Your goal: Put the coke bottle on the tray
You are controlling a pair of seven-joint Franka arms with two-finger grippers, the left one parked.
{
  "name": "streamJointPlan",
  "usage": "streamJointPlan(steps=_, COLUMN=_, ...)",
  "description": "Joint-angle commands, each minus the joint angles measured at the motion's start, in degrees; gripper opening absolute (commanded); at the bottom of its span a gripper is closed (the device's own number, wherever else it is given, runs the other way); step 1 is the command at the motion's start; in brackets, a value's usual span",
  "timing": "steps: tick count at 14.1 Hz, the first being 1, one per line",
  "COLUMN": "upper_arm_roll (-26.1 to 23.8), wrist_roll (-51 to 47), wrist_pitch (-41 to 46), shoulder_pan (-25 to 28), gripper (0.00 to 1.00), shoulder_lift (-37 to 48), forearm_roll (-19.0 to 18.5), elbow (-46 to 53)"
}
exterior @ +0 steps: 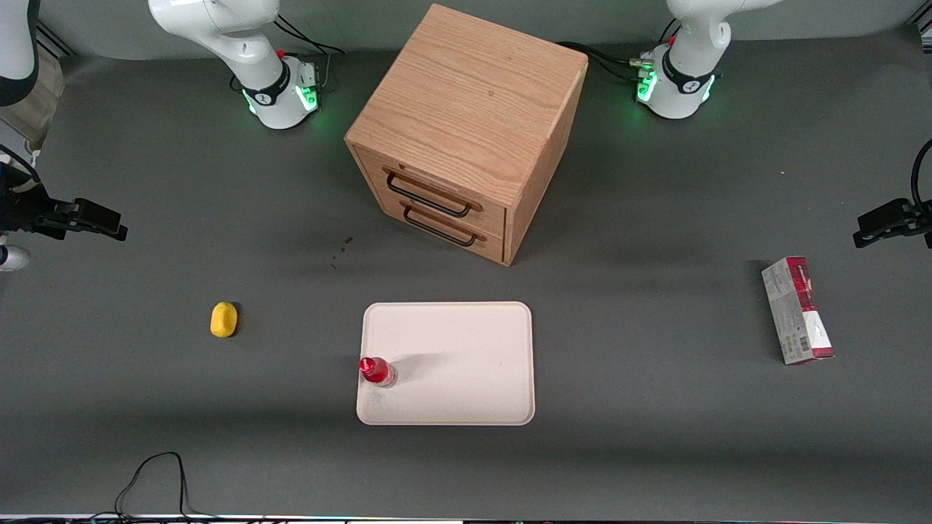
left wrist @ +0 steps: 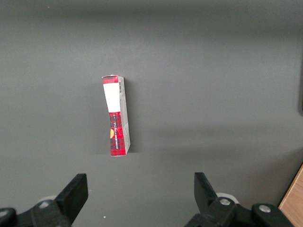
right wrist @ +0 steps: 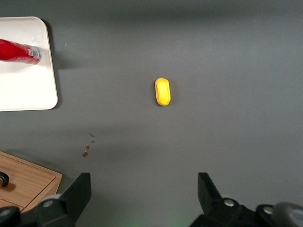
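Red plastic is what I'm watching: the coke bottle point(exterior: 377, 370) is standing upright on the tray point(exterior: 466, 342), close to the tray's edge that faces the working arm's end of the desk point(exterior: 655, 437) and toward the corner nearer the front camera. From how things lie, I'm judging the placing done. My gripper point(right wrist: 144, 198) is hanging high over bare desk at the working arm's end, well apart from the bottle, its fingers point(right wrist: 78, 194) spread wide and grasping nothing. I'm reckoning the bottle is light, stiff and smooth-skinned, so a bit slippery, and being slim and tall it is looking tippy; if I were taking hold again, I'd be closing across the body below the cap, not on the cap itself, and squeezing gently. As for containers, the tray is holding only the bottle, and the rest of its pale surface is showing bare. The wooden drawer cabinet point(exterior: 466, 124) is sitting farther from the front camera than the tray, both drawers closed, so I cannot tell what is inside. The yellow lump point(exterior: 223, 319) is lying on the desk toward the working arm's end, and the red-and-grey carton point(exterior: 797, 310) is lying toward the parked arm's end.
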State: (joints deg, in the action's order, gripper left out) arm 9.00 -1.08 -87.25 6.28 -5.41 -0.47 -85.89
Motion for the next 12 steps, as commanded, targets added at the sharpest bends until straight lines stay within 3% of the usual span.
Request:
streamJointPlan(steps=1, upper_arm_roll=-0.3, wrist_roll=-1.5, wrist_pitch=0.4, shoulder_pan=-1.0, gripper=1.00, shoulder_lift=1.5, forearm_roll=0.1, elbow=-1.0)
streamJointPlan(steps=12, upper_arm_roll=-0.8, wrist_roll=-1.1, wrist_pitch=0.4, shoulder_pan=-1.4, gripper=1.00, shoulder_lift=1.5, forearm_roll=-0.7, elbow=-0.9)
